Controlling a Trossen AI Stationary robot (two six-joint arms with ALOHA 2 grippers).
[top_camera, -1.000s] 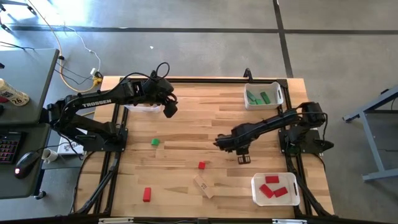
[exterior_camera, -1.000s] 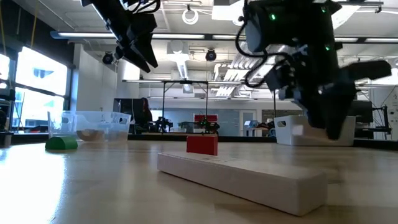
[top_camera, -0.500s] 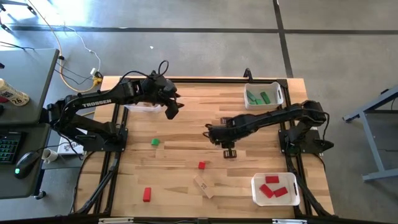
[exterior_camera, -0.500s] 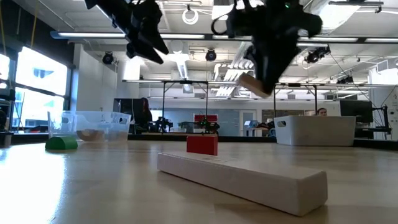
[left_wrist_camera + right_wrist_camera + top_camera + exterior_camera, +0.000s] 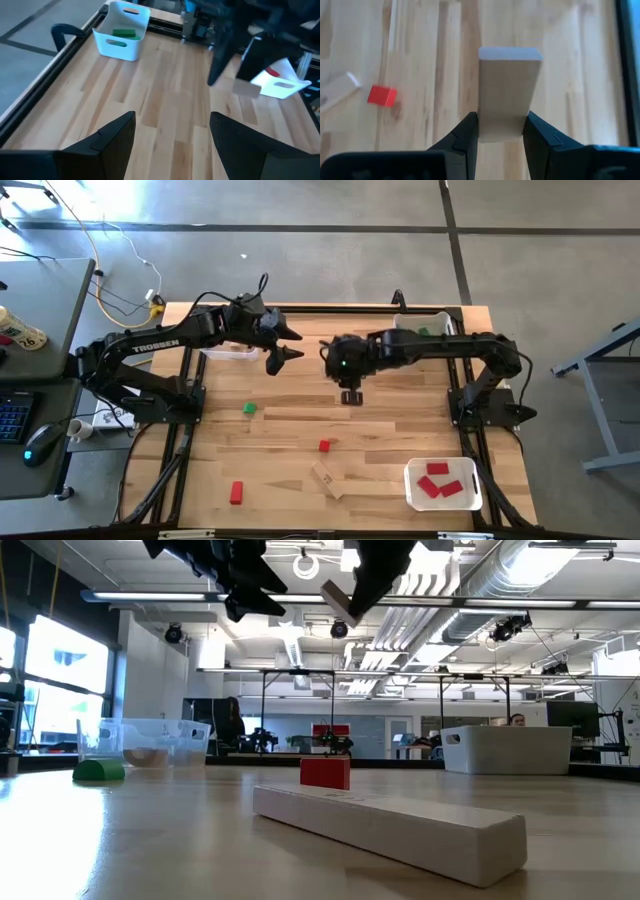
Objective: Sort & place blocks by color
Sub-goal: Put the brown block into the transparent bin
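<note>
My right gripper (image 5: 500, 125) is shut on a plain tan block (image 5: 509, 90) high above the middle of the table; the low view shows the tan block (image 5: 340, 602) tilted in the air. My left gripper (image 5: 172, 130) hangs open and holds nothing above the far left, beside a clear bin (image 5: 230, 351), facing the right gripper (image 5: 343, 368). A green block (image 5: 249, 408), a red cube (image 5: 324, 445), a red bar (image 5: 236, 492) and a tan bar (image 5: 327, 478) lie flat on the table. My right gripper pinches the tan block between its two fingers by the two side faces at one end (image 5: 502, 122). Most of the block sticks out past the fingertips. The fingers slant downward. The block is lifted clear of the table and is tilted.
A white bin (image 5: 425, 335) with green blocks stands at the far right. Another white bin (image 5: 443, 483) with red blocks stands at the near right. The clear bin (image 5: 150, 745) holds something tan. Bare wood lies between the two arms.
My right gripper has risen high off the table and gone toward the far edge and the left, carrying the tan block toward the left gripper. My left gripper has stayed in place but tipped up from pointing down to nearly level, facing right.
</note>
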